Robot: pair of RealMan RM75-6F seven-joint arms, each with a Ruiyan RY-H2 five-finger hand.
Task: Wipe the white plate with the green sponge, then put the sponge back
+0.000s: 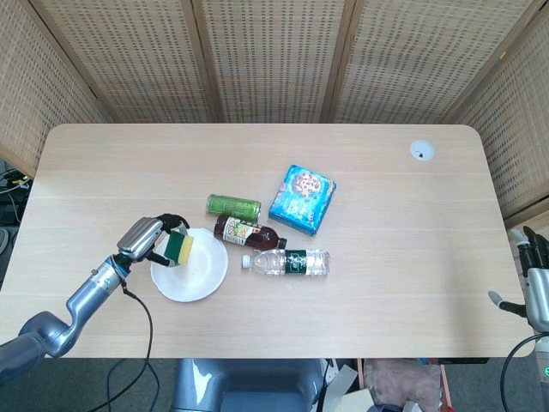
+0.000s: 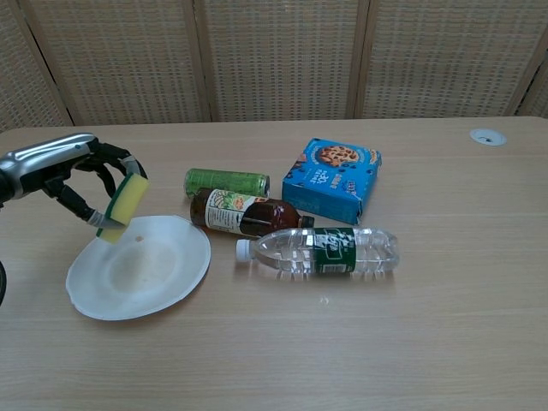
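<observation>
1. Green-and-yellow, the sponge [image 1: 179,247] sits pinched in your left hand [image 1: 154,242], thumb on one face and fingers [image 2: 110,163] curled over the other; the chest view shows it held on edge, tilted, yellow foam turned toward the camera.
2. Your sponge hangs over the white plate's [image 1: 200,279] rim at about 10 o'clock; I cannot tell whether its lower corner touches the plate or floats just above it.
3. Your right hand [image 1: 537,279] shows only at the head view's right edge, off the table [image 1: 403,232] at about 3 o'clock from the plate, well apart from everything; its fingers point upward and apart, holding nothing.
4. At 2 o'clock from the plate you have a brown sauce bottle [image 1: 247,233] lying on its side, with a green can [image 1: 232,206] lying just behind it.
5. At 3 o'clock lies a clear water bottle [image 1: 287,263], cap toward the plate.
6. Beyond the bottles, at about 2 o'clock, rests a blue cookie box [image 1: 302,199].
</observation>
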